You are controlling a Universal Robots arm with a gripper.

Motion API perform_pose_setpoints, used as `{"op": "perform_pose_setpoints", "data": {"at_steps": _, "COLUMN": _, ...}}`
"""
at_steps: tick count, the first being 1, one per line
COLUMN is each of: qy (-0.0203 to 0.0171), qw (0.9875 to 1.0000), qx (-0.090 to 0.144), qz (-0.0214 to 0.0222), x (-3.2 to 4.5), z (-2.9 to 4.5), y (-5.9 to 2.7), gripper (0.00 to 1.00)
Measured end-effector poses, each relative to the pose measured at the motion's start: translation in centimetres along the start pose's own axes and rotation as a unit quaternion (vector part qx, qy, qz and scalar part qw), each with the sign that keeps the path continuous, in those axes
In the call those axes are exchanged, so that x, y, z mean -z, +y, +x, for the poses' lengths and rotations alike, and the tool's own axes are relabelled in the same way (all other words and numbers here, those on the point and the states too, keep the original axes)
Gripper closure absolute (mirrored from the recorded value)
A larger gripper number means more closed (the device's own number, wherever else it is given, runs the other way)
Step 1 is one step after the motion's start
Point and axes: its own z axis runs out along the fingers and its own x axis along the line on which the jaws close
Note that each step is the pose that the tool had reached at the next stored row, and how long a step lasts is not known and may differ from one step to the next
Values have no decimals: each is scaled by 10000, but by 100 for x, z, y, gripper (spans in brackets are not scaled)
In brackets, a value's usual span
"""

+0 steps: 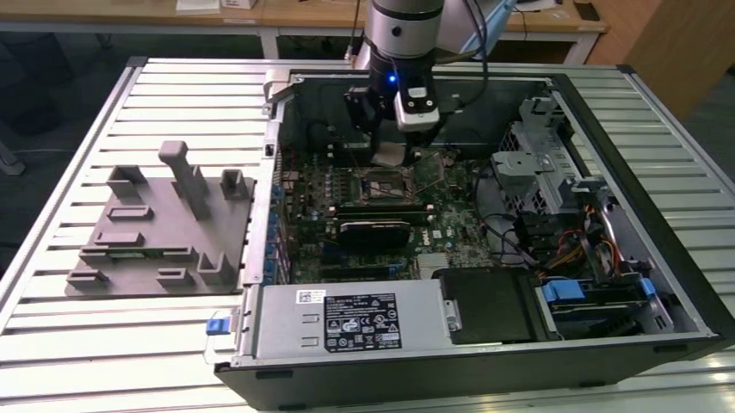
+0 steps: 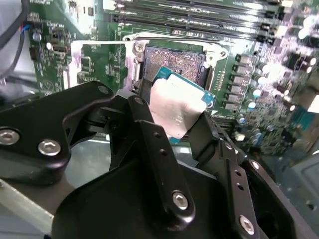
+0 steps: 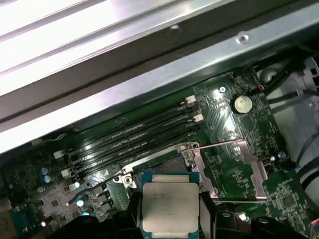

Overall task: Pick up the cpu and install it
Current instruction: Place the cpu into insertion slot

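I see the gripper (image 1: 392,148) on the arm (image 1: 404,34) low inside the open computer case (image 1: 460,374), over the motherboard (image 1: 460,215). Its jaws are pinching the cpu (image 1: 392,155) by two opposite edges. In the second wrist view the black fingers (image 2: 149,134) press on either side of the cpu (image 2: 177,107), whose silver top faces the camera with a thin green rim showing around it. The chip is held in the air just above the socket (image 2: 172,59) and is not seated. The socket's contact field lies bare behind it, and the chip looks tilted against the socket's outline.

In the first wrist view the cpu (image 3: 169,206) sits between the fingertips of the gripper (image 3: 169,215). The socket (image 3: 164,168) is just beyond it, and the metal retention frame (image 3: 234,169) is swung open to one side. The memory slots (image 3: 129,137) run beside the socket, and a coin cell battery (image 3: 242,103) sits further off on the board.

In the exterior view the socket (image 1: 385,185) lies directly under the gripper. The grey holder block (image 1: 161,224) stands on the slatted table (image 1: 69,344) at the exterior view's left, well apart from the case, and the power supply (image 1: 344,320) fills the case's near corner
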Motion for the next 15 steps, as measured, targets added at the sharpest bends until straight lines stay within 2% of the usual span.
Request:
{"op": "perform_pose_setpoints", "data": {"at_steps": 4, "qy": -1, "qw": 9994, "qx": -346, "qz": 7, "x": 0, "z": 0, "y": 0, "gripper": 45}}
{"op": "perform_pose_setpoints", "data": {"at_steps": 8, "qy": -2, "qw": 9976, "qx": -686, "qz": 13, "x": -1, "z": 0, "y": 0, "gripper": 45}}
{"op": "perform_pose_setpoints", "data": {"at_steps": 12, "qy": -2, "qw": 9945, "qx": -1051, "qz": 20, "x": -1, "z": 0, "y": 0, "gripper": 45}}
{"op": "perform_pose_setpoints", "data": {"at_steps": 15, "qy": -3, "qw": 9913, "qx": -1319, "qz": 25, "x": -2, "z": 0, "y": 0, "gripper": 45}}
